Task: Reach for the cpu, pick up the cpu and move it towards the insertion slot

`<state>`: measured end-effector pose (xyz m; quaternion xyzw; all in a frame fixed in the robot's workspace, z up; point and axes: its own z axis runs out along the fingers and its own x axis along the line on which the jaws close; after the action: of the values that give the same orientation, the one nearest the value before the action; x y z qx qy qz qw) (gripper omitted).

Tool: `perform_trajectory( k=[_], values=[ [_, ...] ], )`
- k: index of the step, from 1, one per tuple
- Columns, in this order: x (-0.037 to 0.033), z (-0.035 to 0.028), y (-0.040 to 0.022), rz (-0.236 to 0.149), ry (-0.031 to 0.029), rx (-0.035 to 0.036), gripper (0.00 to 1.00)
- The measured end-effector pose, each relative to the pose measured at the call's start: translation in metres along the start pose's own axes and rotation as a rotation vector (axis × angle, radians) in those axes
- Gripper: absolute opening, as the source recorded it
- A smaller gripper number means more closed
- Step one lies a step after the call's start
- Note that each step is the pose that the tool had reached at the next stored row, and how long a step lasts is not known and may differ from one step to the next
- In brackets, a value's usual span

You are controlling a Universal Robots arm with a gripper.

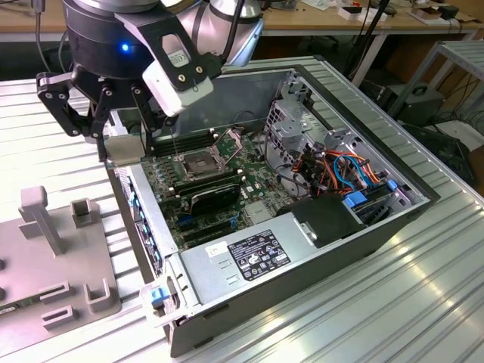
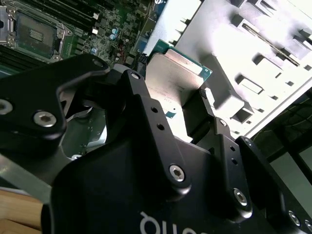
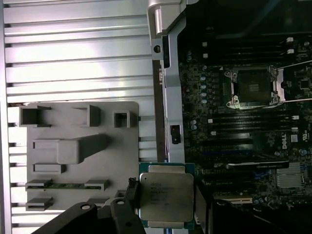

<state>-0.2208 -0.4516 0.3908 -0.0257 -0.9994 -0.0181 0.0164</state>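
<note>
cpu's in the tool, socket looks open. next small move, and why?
Probably a short translation over the motherboard toward the insertion slot, keeping height. The tool is shut on the cpu, which hangs at the case's edge near the grey fixture plate, apart from the slot. The load plate looks swung open, with the dark centre exposed.

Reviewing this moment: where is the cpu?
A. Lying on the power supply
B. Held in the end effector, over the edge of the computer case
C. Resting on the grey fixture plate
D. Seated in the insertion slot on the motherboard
B: in the first wrist view the cpu sits between the fingers of the end effector, while the insertion slot is open and bare.
</note>
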Motion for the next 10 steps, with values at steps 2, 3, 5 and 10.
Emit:
perform_trajectory(
  k=[2,3,5,10],
  values=[
    [-0.0009,0.0000,0.0000,0.000,-0.0001,0.0000,0.55],
    [-0.0016,0.0000,0.0001,0.000,0.0000,0.0000,0.55],
    [-0.0027,-0.0001,0.0001,0.000,0.0000,0.0000,0.55],
    [-0.0056,-0.0001,0.0003,0.000,0.0000,0.0000,0.55]
  ],
)
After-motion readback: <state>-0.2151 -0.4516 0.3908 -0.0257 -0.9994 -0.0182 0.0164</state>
